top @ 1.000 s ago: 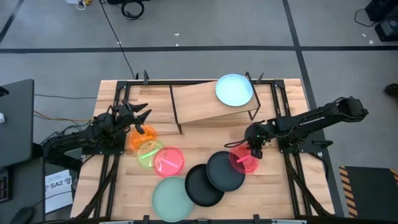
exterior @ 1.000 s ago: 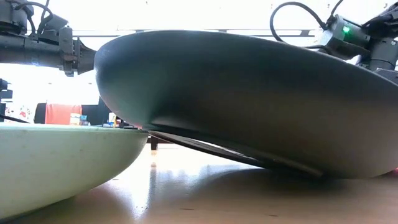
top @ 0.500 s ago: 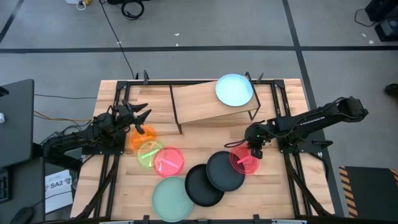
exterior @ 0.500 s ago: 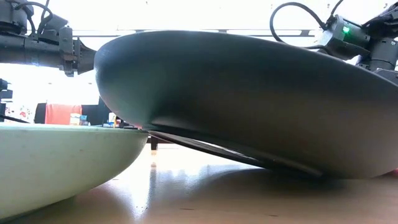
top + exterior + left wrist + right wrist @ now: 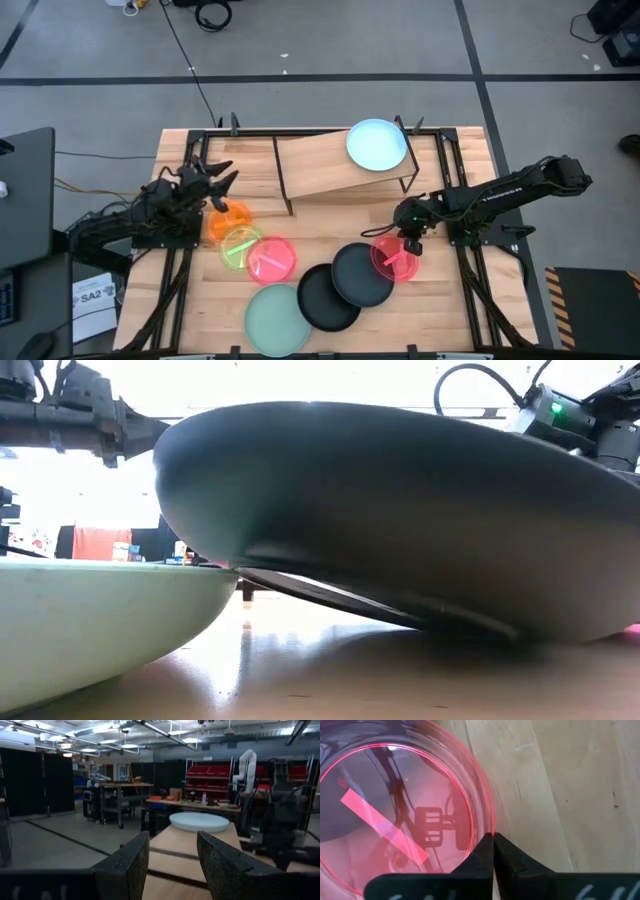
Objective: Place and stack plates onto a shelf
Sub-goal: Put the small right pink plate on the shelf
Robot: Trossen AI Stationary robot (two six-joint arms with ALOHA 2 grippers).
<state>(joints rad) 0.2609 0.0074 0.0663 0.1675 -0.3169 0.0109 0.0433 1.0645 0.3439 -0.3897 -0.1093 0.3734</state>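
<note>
My right gripper (image 5: pixel 408 241) is shut on the translucent red plate (image 5: pixel 394 259), at the plate's far edge right of the table's middle. The plate's left part overlaps a black plate (image 5: pixel 361 275). My left gripper (image 5: pixel 214 181) hovers open near the table's left side, just beyond the orange plate (image 5: pixel 222 222), and holds nothing. The light-blue plate (image 5: pixel 377 145) lies flat on the slanted wooden shelf (image 5: pixel 325 165), at its right end. In the left wrist view that plate (image 5: pixel 200 821) shows past the open fingers. My right gripper (image 5: pixel 493 836) pinches the red plate's raised rim (image 5: pixel 490 827) on the plate's far edge, only at the fingertips (image 5: pixel 485 851). The fingers come from above, pointing down. The plate lies about level, its left part over the black plate (image 5: pixel 335 827).
Neon-green (image 5: pixel 239 246) and pink (image 5: pixel 270 259) plates overlap beside the orange one. A second black plate (image 5: pixel 326 298) and the mint-green plate (image 5: pixel 274 318) lie near the table's near edge and fill the low view (image 5: pixel 400 530). The shelf's left half is bare board.
My left gripper has risen and drawn back a little toward the table's far-left, off the orange plate's edge, staying open. My right gripper has just closed on the red plate.
</note>
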